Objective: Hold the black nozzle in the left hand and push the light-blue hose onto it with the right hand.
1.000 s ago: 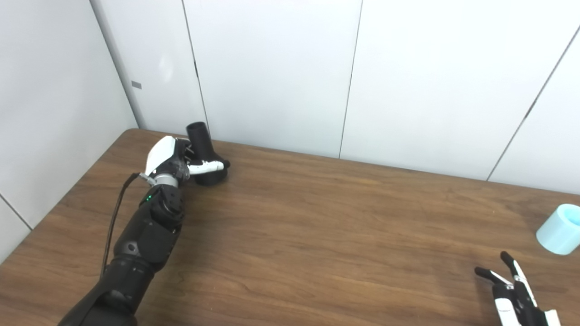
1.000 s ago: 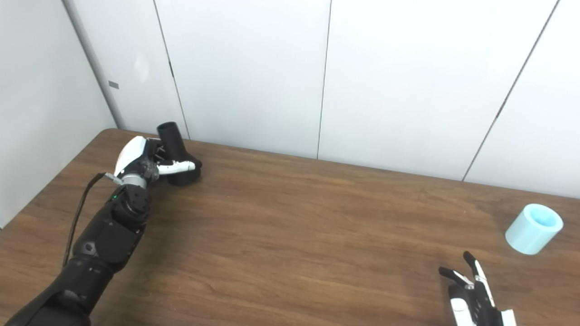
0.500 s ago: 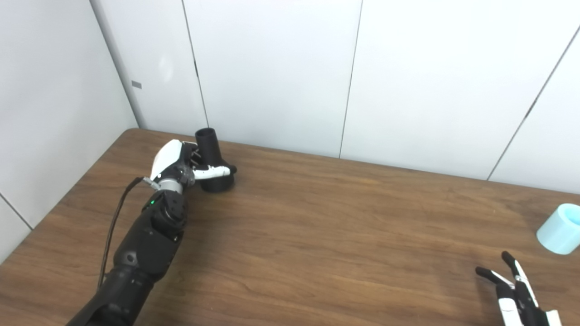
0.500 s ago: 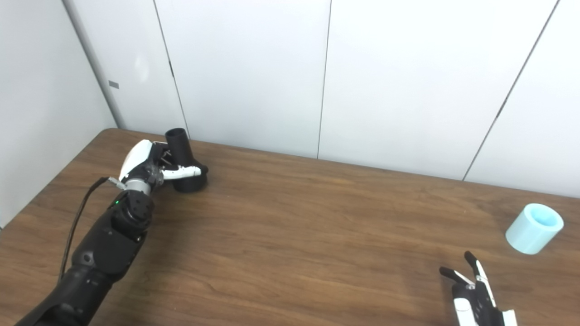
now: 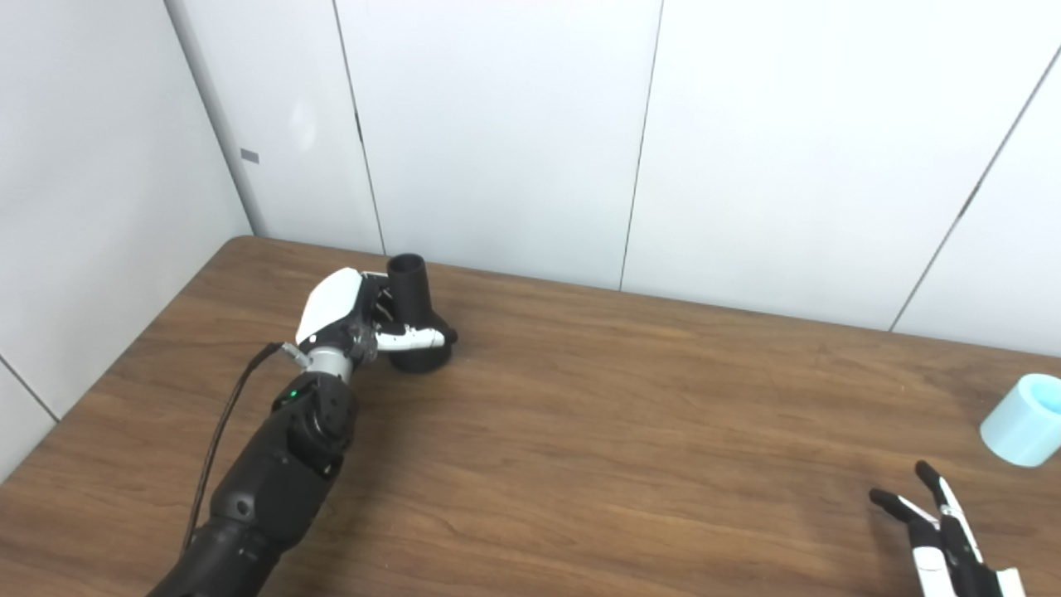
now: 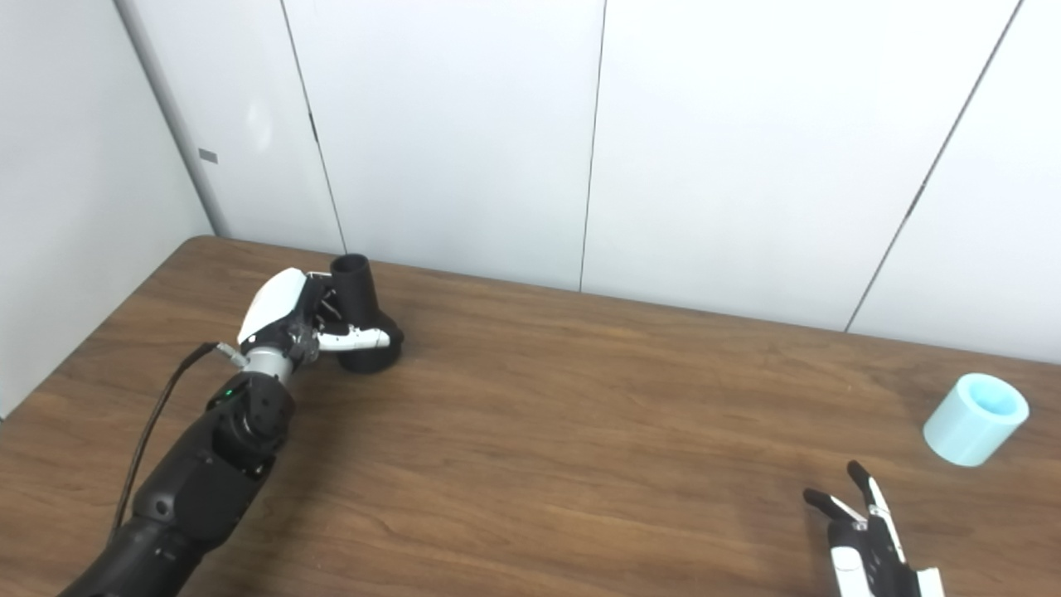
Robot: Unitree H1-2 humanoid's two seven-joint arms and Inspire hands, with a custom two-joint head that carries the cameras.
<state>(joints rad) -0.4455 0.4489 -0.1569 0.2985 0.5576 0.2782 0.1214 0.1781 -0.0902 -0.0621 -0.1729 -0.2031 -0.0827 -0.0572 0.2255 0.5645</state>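
My left hand (image 5: 356, 319) is shut on the black nozzle (image 5: 412, 311), a narrow tube flaring to a wide base, and holds it upright at the far left of the wooden table (image 5: 580, 431). It also shows in the right eye view (image 6: 358, 311). The light-blue hose piece (image 6: 976, 419), a short wide cylinder, stands upright on the table at the far right. My right hand (image 6: 866, 543) is open and empty at the bottom right, a little nearer than the hose piece and left of it.
White wall panels (image 5: 530, 133) rise behind the table's far edge and along its left side. A black cable (image 5: 220, 431) runs along my left forearm.
My left hand has carried the nozzle to the right and a little nearer along the table. The right hand and the hose piece have not moved.
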